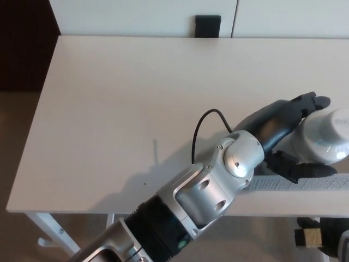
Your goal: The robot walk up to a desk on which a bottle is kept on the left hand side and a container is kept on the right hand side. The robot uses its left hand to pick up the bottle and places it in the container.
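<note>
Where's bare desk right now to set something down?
The white desk is bare across its left half and along the far edge. It is crowded at the right front, where the left robot hand is letting go of the white plastic bottle in the grey container.

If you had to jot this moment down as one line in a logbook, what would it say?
left hand: letting go of bottle | bottle: in container at desk right edge, being released | right hand: in view

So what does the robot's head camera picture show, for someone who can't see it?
The robot's black left hand is letting go of a white plastic bottle at the right side of a pale wooden desk, in a grey mesh-walled container. Its silver arm reaches in from bottom left.
</note>
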### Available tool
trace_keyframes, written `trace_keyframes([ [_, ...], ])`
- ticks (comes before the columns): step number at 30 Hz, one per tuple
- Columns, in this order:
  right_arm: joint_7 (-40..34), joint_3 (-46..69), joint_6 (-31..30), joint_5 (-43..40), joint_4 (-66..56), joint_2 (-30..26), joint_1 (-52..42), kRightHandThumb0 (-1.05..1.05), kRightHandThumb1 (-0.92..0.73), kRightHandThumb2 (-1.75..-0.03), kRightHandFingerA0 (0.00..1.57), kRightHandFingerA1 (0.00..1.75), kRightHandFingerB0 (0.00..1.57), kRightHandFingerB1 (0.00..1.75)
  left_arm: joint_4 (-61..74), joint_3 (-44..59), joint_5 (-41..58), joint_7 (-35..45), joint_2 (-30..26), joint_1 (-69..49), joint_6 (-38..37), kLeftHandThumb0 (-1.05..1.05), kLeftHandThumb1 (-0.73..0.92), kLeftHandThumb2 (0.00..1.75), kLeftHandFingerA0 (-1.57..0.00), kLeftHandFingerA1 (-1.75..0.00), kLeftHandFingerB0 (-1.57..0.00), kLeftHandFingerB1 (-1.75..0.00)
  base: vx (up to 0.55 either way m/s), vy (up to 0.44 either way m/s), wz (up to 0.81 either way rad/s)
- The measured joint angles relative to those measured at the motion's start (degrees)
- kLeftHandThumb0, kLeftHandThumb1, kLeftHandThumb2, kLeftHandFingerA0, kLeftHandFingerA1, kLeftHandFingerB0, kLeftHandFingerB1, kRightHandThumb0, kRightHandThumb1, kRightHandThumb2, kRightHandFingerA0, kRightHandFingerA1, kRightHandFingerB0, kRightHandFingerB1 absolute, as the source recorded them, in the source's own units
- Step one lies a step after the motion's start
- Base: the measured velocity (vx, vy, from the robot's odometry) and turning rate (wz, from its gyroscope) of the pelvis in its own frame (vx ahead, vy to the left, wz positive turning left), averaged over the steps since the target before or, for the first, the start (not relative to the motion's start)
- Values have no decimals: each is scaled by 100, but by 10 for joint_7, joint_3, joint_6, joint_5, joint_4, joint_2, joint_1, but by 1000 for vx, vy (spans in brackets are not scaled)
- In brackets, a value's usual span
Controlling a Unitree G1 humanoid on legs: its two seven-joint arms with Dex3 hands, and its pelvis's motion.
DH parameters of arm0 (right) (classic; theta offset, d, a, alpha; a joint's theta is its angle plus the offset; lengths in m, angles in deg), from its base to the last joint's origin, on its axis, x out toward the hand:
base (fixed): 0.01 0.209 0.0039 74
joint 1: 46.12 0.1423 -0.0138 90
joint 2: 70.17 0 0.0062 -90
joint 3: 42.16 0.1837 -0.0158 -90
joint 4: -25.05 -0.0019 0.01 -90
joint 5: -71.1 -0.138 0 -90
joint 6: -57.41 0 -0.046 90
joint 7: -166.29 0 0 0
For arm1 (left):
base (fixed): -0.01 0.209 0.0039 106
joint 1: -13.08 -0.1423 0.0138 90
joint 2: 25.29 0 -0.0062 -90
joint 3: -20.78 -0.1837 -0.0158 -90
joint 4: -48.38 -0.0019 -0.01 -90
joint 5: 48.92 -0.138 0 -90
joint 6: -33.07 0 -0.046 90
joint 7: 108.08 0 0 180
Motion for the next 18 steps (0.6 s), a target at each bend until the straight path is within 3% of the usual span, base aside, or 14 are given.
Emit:
trace_keyframes([
  [1,1,-2,0,0,0,-1,0,-89,19,-175,0,0,0,0,2,1,0,5,0,0,3,-96,62,59,0,0,0,0,0,0,0],
  [3,11,-17,0,4,0,-7,1,-89,19,-175,0,0,0,0,6,7,0,15,-1,0,10,-96,62,59,0,0,0,0,0,0,0],
  [4,17,-25,0,7,-1,-12,1,-98,-92,-175,0,16,0,0,8,12,1,20,-1,0,13,-98,62,60,0,0,0,0,0,0,0],
  [6,31,-45,0,15,-4,-19,0,-98,-92,-175,0,16,0,0,13,23,3,29,-2,0,18,-98,62,60,0,0,0,0,0,0,0],
  [7,34,-48,-1,16,-8,-20,-2,-73,-92,-175,0,0,0,0,15,27,4,32,-2,0,19,-93,62,58,0,0,0,0,0,0,0],
  [12,34,-42,-7,17,-18,-14,-6,-55,-92,-175,0,0,0,0,29,40,9,50,-3,0,23,-93,62,60,0,0,0,0,0,0,0],
  [13,33,-41,-7,17,-18,-14,-6,-39,-92,-175,0,0,0,0,32,42,10,52,-3,0,24,-90,50,92,0,0,0,-2,0,0,0],
  [14,32,-39,-7,17,-18,-13,-6,-39,-92,-175,0,0,0,0,34,44,10,54,-3,0,24,-90,50,92,0,0,0,-2,0,0,0],
  [15,30,-39,-7,18,-18,-12,-5,-51,-92,-175,0,16,0,0,37,46,11,56,-4,0,25,-90,50,92,0,0,0,-1,0,0,0],
  [16,29,-39,-7,18,-18,-12,-5,-25,-82,-175,0,0,0,0,38,47,11,56,-4,0,25,-91,51,93,0,0,0,0,0,0,0],
  [18,27,-41,-7,21,-19,-13,-5,-25,-82,-175,0,0,0,0,43,51,11,61,-4,1,25,-91,51,93,0,0,0,0,0,0,0],
])
